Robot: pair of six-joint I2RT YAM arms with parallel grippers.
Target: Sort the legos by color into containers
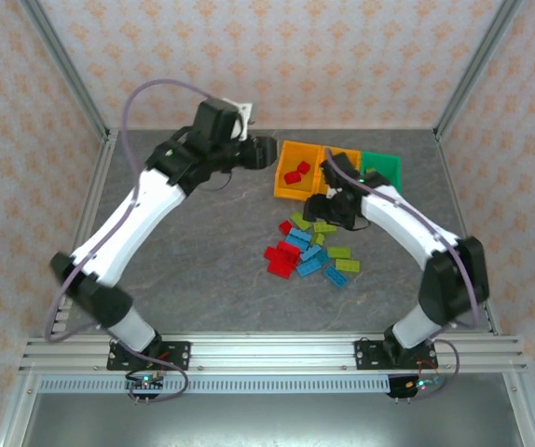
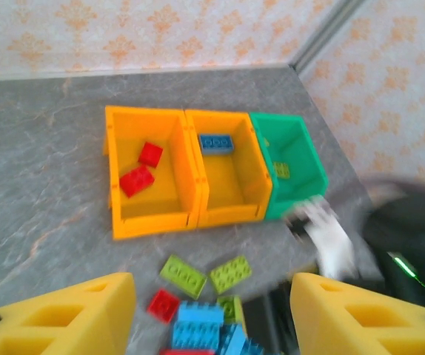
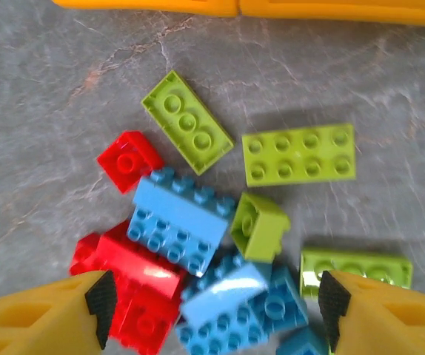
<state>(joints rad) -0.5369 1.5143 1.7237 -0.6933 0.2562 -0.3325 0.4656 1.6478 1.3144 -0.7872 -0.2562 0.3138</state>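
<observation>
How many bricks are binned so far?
4: two red bricks in the left orange bin, one blue brick in the middle orange bin, one yellow-green brick in the green bin; more may be hidden.

Both fingers (image 3: pixel 35 318) of the right claw (image 3: pixel 216 307) run off the bottom edge, and the blue legos (image 3: pixel 231 307) between them are cut there too. A red brick (image 3: pixel 86 255) sits partly behind one finger. Ahead of that claw, the containers (image 3: pixel 235 7) are cropped to a strip of rim. Between the left claw's (image 2: pixel 209 296) fingers the legos are cropped at the bottom edge. To its right lies a smeared shape (image 2: pixel 331 237), perhaps the other arm.
</observation>
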